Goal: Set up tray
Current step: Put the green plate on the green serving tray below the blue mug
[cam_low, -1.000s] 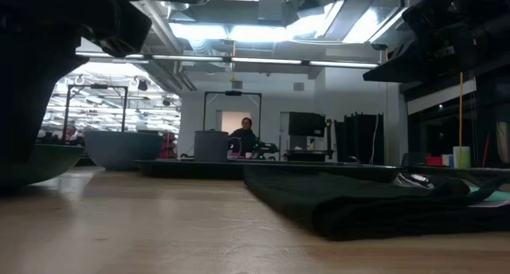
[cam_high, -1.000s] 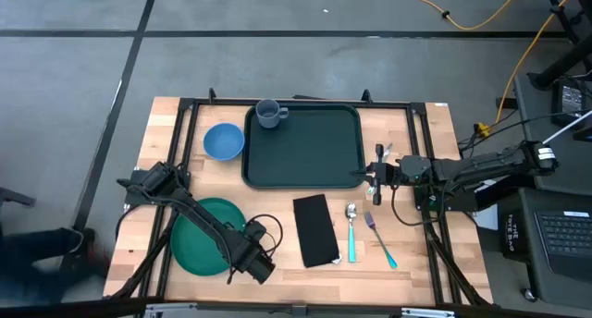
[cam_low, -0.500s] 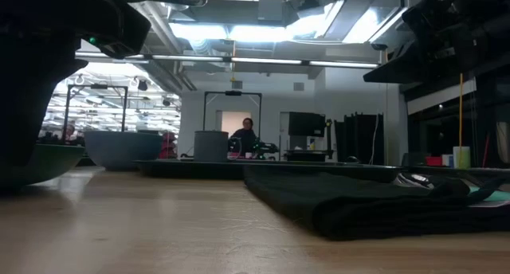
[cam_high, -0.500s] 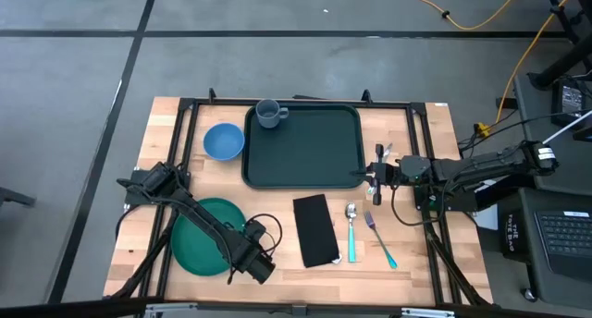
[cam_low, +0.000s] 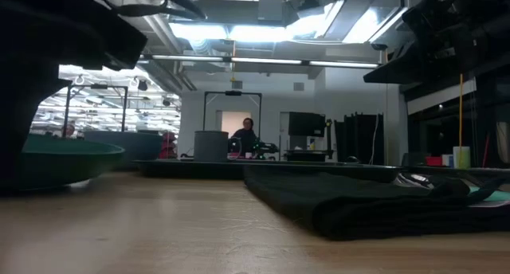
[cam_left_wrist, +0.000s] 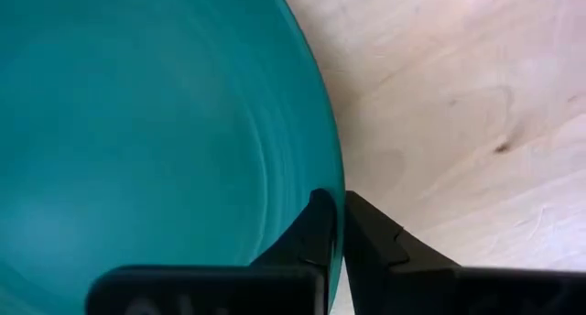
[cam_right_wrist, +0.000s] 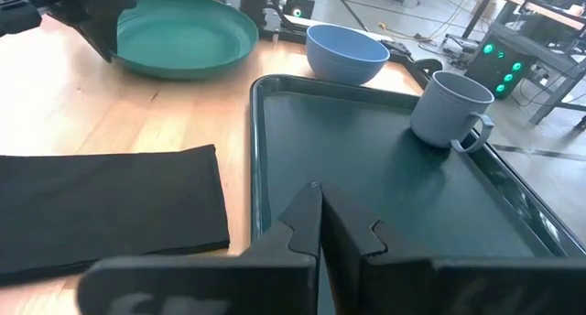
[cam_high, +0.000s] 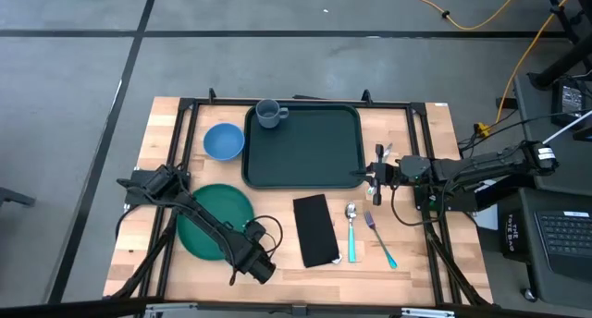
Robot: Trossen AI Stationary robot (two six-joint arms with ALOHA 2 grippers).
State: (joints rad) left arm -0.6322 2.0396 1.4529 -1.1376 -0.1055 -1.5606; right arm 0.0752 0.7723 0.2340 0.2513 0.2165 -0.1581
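The dark green tray (cam_high: 303,144) lies at the table's far middle with a grey cup (cam_high: 268,113) in its far left corner. A blue bowl (cam_high: 223,140) stands left of it. The round green plate (cam_high: 208,221) is at the near left, and my left gripper (cam_high: 242,249) is shut on its rim. My right gripper (cam_high: 370,177) is shut at the tray's near right corner (cam_right_wrist: 275,196). A black napkin (cam_high: 314,229), a spoon (cam_high: 351,227) and a fork (cam_high: 381,239) lie on the table near the tray. My left gripper pinches the plate's rim (cam_left_wrist: 331,182) on the plate's near right side. One finger (cam_left_wrist: 311,233) lies on the inner face and the other outside the edge. The fingers point almost straight down. Whether the plate's underside still rests on the wood, I cannot tell. My right gripper has its shut fingertips (cam_right_wrist: 311,200) over the tray's rim; they do not touch it.
The dark frame rails (cam_high: 194,105) run round the table's edges. Bare wood (cam_high: 277,262) shows along the near edge between the plate and the napkin. The room behind holds a person (cam_low: 245,135) and equipment, far from the table.
My left gripper has shut on the green plate's rim. The plate has shifted a little toward the far edge and the right. In the low view its rim now reaches farther right.
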